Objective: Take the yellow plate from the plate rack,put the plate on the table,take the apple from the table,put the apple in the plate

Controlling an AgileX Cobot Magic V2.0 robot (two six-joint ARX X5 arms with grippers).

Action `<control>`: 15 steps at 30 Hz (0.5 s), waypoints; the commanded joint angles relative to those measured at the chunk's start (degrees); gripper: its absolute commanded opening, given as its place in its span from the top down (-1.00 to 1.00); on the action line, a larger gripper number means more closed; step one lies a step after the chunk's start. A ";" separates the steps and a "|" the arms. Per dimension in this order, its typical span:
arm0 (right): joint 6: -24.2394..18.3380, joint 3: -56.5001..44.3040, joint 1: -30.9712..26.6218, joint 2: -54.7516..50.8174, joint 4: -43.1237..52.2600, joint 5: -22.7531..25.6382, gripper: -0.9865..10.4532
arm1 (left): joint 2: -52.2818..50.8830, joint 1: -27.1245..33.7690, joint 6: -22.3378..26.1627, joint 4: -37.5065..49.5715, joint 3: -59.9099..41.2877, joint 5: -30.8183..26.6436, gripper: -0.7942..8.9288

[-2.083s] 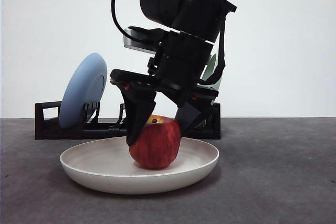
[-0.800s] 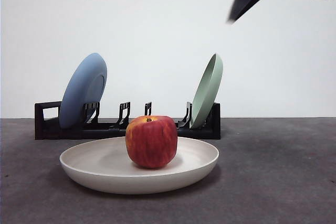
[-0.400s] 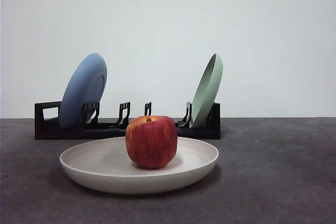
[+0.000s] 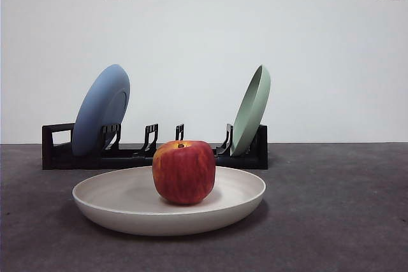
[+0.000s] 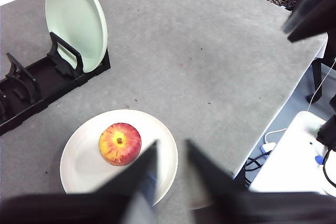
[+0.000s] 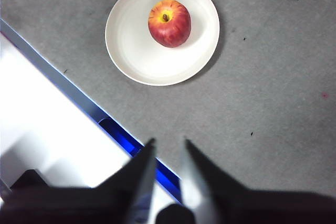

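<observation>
Yellow plate (image 4: 127, 211) sits flat on the table (image 4: 331, 208), just in front of the plate rack (image 4: 57, 148); reads cream/off-white in all three views. Apple (image 4: 183, 171) is inside it, upright, stem up, a bit off centre toward the rim on one side per the wrist views, touching the plate floor only. Rack holds two plates on edge: blue plate (image 4: 101, 109) near the loop end, leaning, and pale green plate (image 4: 252, 109) at the opposite end, also leaning; the slots between them are empty uprights. Both arms are out of the front view. Left gripper (image 5: 170, 163) hangs high above the table near the plate's edge, jaws parted by a narrow gap, nothing between them. Right gripper (image 6: 167, 158) is also high, over the table edge to the side of the plate, jaws likewise slightly apart and empty. Visibility: front view shows the apple's base above the plate's near rim, and the plate covers the lower middle of the rack. Left wrist view cuts off the rack's loop end and the blue plate entirely, and its own jaws blur out part of the yellow plate's rim. Right wrist view shows only a corner of the rack at the frame edge. A dark out-of-focus shape at a corner of the left wrist view is probably the other arm; can't tell more.
</observation>
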 commanded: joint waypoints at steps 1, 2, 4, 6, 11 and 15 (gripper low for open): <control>0.28 0.11 0.11 -0.46 -1.27 0.02 0.85 | -0.13 0.17 0.28 0.11 -0.07 -0.15 0.85; 0.28 0.11 0.11 -0.59 -1.27 0.02 0.85 | -0.13 0.17 0.28 0.11 -0.07 -0.15 0.85; 0.35 0.11 0.11 -0.74 -1.25 0.04 0.85 | -0.13 0.17 0.28 0.11 -0.07 -0.15 0.85; 0.44 0.11 0.11 -0.74 -1.25 0.07 0.84 | -0.13 0.17 0.28 0.11 -0.07 -0.15 0.85; 0.39 0.11 0.11 -0.35 -1.25 0.09 0.82 | -0.13 0.17 0.31 0.09 -0.07 -0.15 0.84; 0.42 0.11 0.11 -0.28 -1.25 0.07 0.82 | -0.13 0.17 0.31 0.09 -0.07 -0.15 0.84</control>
